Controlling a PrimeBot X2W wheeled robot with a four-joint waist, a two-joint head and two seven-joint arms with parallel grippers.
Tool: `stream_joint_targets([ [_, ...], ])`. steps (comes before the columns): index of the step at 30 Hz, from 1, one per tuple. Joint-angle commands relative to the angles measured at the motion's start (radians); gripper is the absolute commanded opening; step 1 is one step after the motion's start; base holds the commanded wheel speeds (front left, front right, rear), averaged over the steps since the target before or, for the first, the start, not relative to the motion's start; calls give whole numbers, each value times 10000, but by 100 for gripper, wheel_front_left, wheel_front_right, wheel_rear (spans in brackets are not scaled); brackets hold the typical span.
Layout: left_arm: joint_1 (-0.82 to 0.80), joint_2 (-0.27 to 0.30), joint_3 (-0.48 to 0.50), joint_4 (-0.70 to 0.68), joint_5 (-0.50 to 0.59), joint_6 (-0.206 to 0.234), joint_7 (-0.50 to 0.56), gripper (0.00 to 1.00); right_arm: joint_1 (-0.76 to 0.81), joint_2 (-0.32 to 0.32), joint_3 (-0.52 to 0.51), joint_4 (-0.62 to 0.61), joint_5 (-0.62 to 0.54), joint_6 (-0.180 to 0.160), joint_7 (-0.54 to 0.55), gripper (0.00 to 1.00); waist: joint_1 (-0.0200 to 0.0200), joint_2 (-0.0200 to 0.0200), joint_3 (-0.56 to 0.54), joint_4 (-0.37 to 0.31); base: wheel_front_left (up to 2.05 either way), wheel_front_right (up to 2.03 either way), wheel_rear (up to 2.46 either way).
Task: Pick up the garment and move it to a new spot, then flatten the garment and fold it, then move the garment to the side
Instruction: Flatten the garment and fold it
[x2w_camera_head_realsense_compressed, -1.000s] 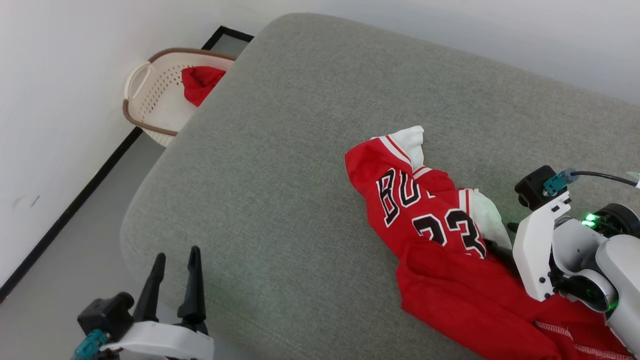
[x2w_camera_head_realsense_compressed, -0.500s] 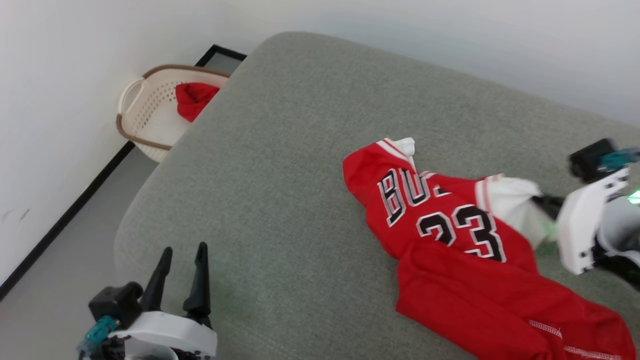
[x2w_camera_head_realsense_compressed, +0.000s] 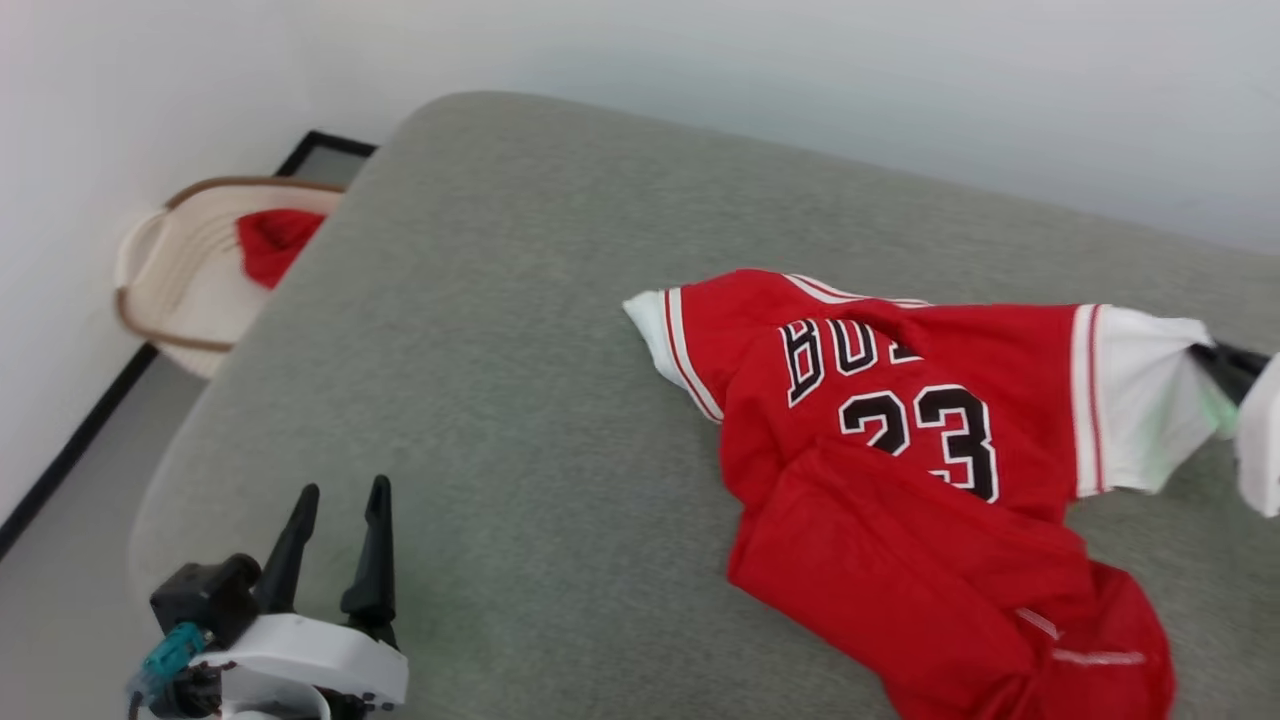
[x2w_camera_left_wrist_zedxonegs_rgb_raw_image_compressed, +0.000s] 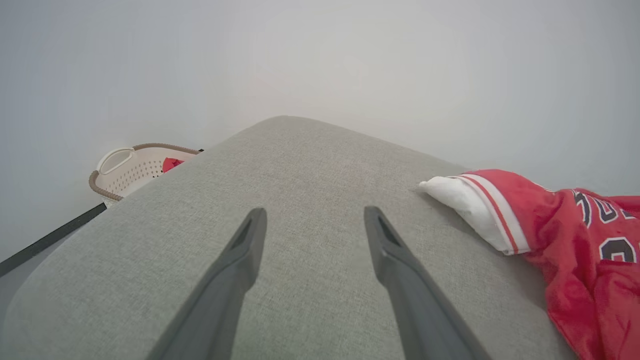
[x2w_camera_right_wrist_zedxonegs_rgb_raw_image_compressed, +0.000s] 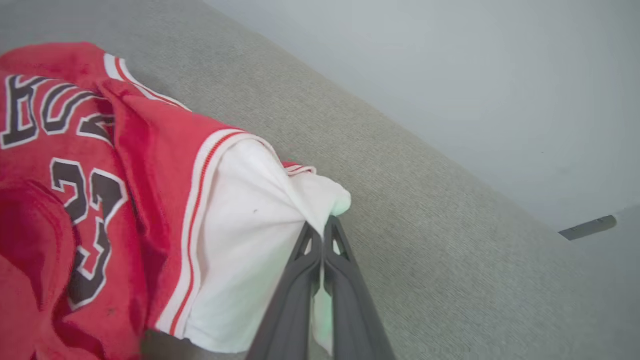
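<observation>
Since a second ago the right end effector (x2w_camera_right_wrist_zedxonegs_rgb_raw_image_compressed: 323, 231) has closed and drawn one white sleeve (x2w_camera_right_wrist_zedxonegs_rgb_raw_image_compressed: 250, 220) of the garment (x2w_camera_head_realsense_compressed: 900, 420) outward. The chest, with its lettering and number, is now spread wider across the grey cushion (x2w_camera_head_realsense_compressed: 500, 350). The head camera has also swung, so not all of that shift is the cloth's. The garment lies on the cushion's right half, its lower red part heaped toward the cushion's near edge and its other sleeve (x2w_camera_head_realsense_compressed: 655, 325) pointing toward the cushion's middle. It looks light, limp and a little slick, likely to sag and trail from any single grip. Sleeve ends, hems or shoulder seams seem the best places to take it, ideally two at once. The right end effector's fingers are pressed together, pinching the sleeve's end, which is pulled taut. The left end effector (x2w_camera_head_realsense_compressed: 344, 487) hovers spread wide over the cushion's near left corner, holding and touching nothing.
</observation>
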Motion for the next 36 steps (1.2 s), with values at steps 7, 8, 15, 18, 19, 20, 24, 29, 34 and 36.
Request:
stream_joint_targets([
  [7, -105, 120, 65, -70, 81, -22, -34, 100, 624, -352, -907, 265, -221, -4, -178, 0, 0, -1, 74, -1148, 0, 0, 0],
  [8, -127, 144, 45, -61, 82, -22, -34, 100, 710, -366, -1026, 324, -236, -4, -221, 0, 0, -1, 91, -1221, 0, 0, 0],
  [15, -336, 218, -121, 15, 86, -11, -34, 100, 1225, -259, -1731, 1000, -241, -4, -418, 0, 0, -1, 263, -1565, 0, 0, 0],
  [18, -434, 296, -216, 110, 85, -11, -34, 100, 1328, -66, -1826, 1306, -290, -4, -528, 23, 0, -1, 278, -1652, 0, 0, 0],
  [19, -431, 319, -226, 145, 60, -11, -34, 100, 1321, -2, -1857, 1436, -294, -4, -595, 49, 0, -1, 275, -1691, 0, 0, 0],
  [20, -441, 330, -238, 172, 33, -11, -34, 100, 1319, 20, -1837, 1563, -375, -4, -620, 84, 0, -1, 266, -1723, 0, 0, 0],
  [24, -477, 465, -281, 236, 8, -12, -34, 100, 1164, 243, -1708, 1762, -442, -4, -756, 100, 0, -1, 169, -1916, 0, 0, 0],
  [29, -394, 695, -284, 204, 39, -3, -1, 100, 984, 329, -1561, 1510, -491, -4, -985, 100, 0, -1, -23, -2300, 0, 0, 0],
  [34, -305, 946, -263, -74, 55, 48, 213, 100, 1164, 468, -1623, 886, -549, -4, -1319, 100, 0, -1, -221, -2756, 0, 0, 0],
  [36, -259, 1057, -229, -246, 26, 84, 349, 100, 1329, 563, -1742, 557, -603, -4, -1466, 100, 0, -1, -295, -2946, 0, 0, 0],
])
